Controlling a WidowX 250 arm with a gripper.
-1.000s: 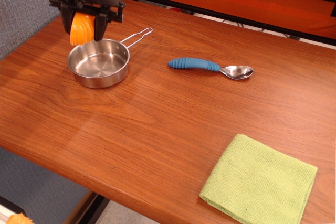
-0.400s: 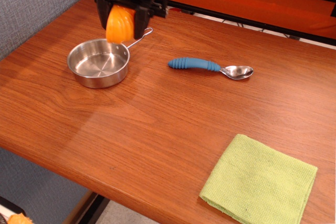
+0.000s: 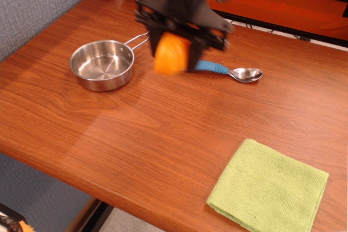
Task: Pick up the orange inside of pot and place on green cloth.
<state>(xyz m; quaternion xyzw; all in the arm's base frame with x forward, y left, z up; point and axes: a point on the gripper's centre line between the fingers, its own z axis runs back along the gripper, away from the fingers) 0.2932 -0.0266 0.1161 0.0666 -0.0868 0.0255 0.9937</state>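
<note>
One gripper [image 3: 173, 52] hangs in the upper middle of the frame, blurred, with its black fingers [image 3: 194, 55] closed around the orange [image 3: 170, 54]. The orange is held clear above the table [image 3: 136, 134], its bright rounded shape smeared by the blur, so its ridges cannot be made out.

To the left of it, in the upper left of the frame, the pot [image 3: 102, 64] sits flat on the wood with nothing inside, its thin wire handle pointing up and to the right toward the gripper. The orange is beside the pot, not over it.

Just behind the gripper, right of center, lies a spoon [image 3: 234, 71] with a blue handle; the left end of the handle is hidden by the gripper and the orange, while the shiny bowl shows to the right.

In the lower right corner the green cloth [image 3: 269, 188] lies flat near the table's front edge, well apart from the orange and with nothing on it.
</note>
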